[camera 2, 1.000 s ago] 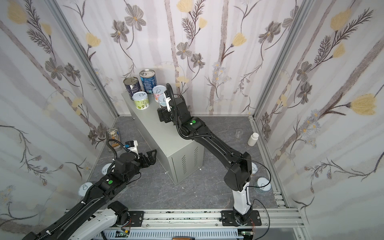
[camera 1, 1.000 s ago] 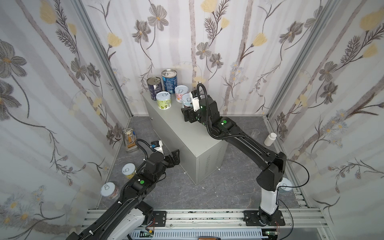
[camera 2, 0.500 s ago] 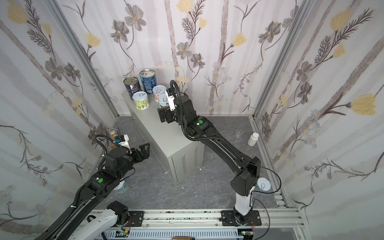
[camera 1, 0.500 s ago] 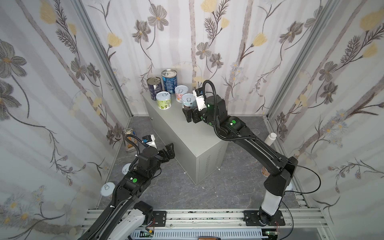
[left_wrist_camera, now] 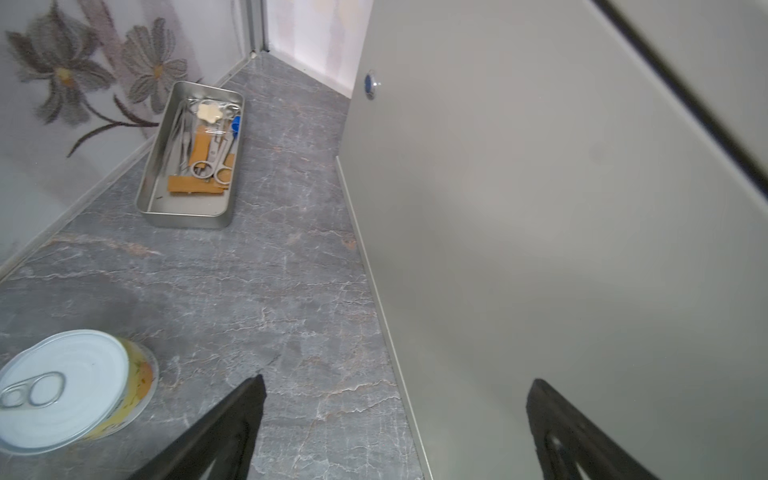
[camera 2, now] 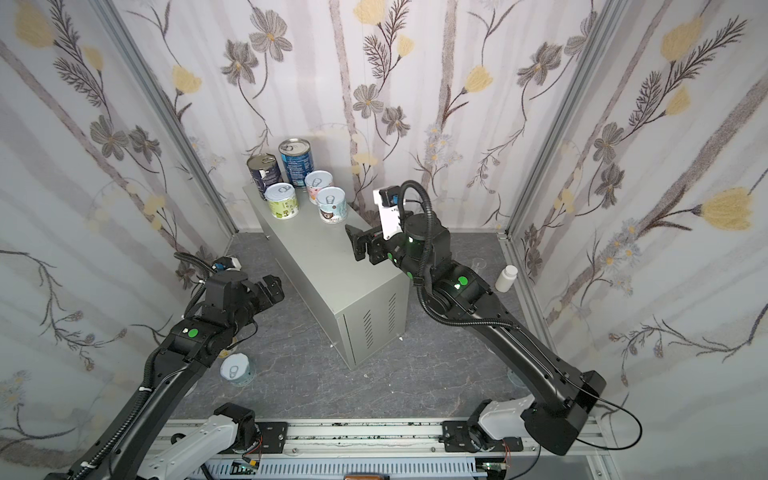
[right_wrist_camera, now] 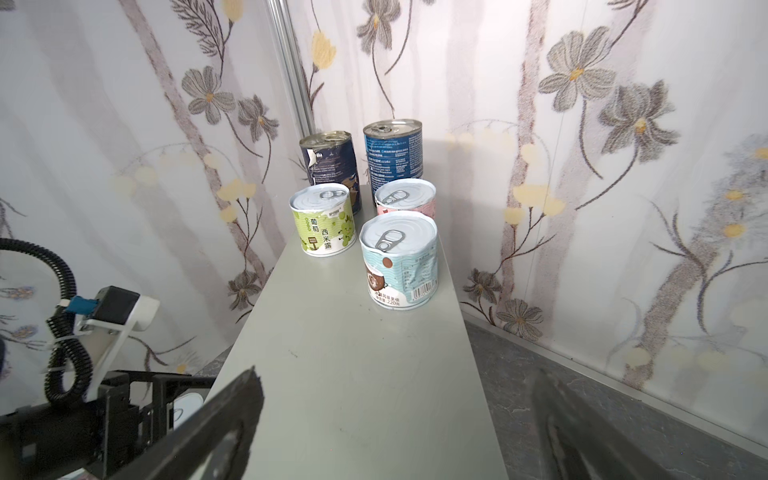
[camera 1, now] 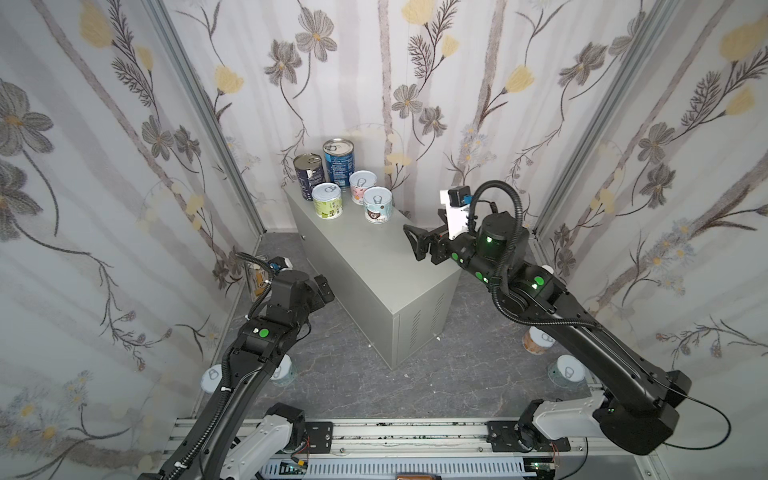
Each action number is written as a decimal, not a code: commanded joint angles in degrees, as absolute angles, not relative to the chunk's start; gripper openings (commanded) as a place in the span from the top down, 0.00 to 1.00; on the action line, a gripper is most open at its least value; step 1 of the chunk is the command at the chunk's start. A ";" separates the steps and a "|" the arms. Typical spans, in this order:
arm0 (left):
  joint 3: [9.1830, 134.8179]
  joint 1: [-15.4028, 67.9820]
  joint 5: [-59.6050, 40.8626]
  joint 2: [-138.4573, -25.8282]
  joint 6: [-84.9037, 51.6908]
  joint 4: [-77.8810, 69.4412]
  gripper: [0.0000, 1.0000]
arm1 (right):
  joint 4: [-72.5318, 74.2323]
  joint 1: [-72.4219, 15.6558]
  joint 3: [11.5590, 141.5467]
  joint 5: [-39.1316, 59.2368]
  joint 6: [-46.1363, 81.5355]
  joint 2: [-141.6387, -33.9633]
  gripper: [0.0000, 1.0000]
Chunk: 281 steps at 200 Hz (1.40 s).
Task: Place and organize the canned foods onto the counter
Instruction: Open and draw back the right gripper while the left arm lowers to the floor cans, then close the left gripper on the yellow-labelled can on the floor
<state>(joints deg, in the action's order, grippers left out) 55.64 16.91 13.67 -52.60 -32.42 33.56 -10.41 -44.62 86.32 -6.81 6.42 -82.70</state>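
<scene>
Grey marbled stone forms the floor (camera 1: 353, 376), which is closed in by walls (camera 1: 104, 208) papered with pale flowers and joined by aluminium posts (camera 1: 208, 124). The counter (camera 1: 374, 266), a light grey metal cabinet with vent slits on its near end, is set on it at an angle. Five of the canned foods (camera 2: 286, 203) are grouped upright at the far end of its flat top. Two tall dark blue cans (camera 1: 338, 162) are placed at the back, with a green-labelled can (camera 1: 327, 202), a pink-labelled can (camera 1: 363, 188) and a pale blue can (camera 1: 378, 205) before them.

The right end effector (camera 1: 417, 243) is held above the bare part of the top, spread wide and empty, apart from the cans. The left end effector (camera 1: 323, 287) is held low beside the counter's long side, likewise spread wide and empty.

More cans (camera 1: 538, 340) are seen standing on the floor by both arms. A white bottle (camera 2: 505, 277) and a clear cup (camera 2: 478, 264) are shown unobstructed in a top view. Only in the left wrist view are a yellow-labelled can (left_wrist_camera: 70, 386) and the scissors (left_wrist_camera: 208, 166) in a metal tray (left_wrist_camera: 187, 218) by the wall made out. The printed labels are legible only in the right wrist view.
</scene>
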 commanded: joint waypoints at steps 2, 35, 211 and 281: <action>57.53 14.53 16.35 -53.58 -34.61 37.57 0.00 | -5.90 -43.53 79.80 -7.18 8.09 -76.68 0.00; 59.31 8.82 16.99 -55.53 -36.17 40.35 0.00 | -3.56 -41.30 69.07 -5.98 11.30 -67.00 0.00; 47.71 -11.97 24.14 -63.56 -48.33 43.00 0.00 | 2.55 -38.59 49.04 -1.74 17.67 -56.26 0.00; 44.53 -15.20 22.25 -69.65 -49.22 35.60 0.00 | 1.93 -38.55 48.91 -2.36 17.75 -56.49 0.00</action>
<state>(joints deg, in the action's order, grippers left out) 45.52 -14.66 22.63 -68.25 -48.14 39.51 0.14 -38.54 49.10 -2.72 17.12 -56.45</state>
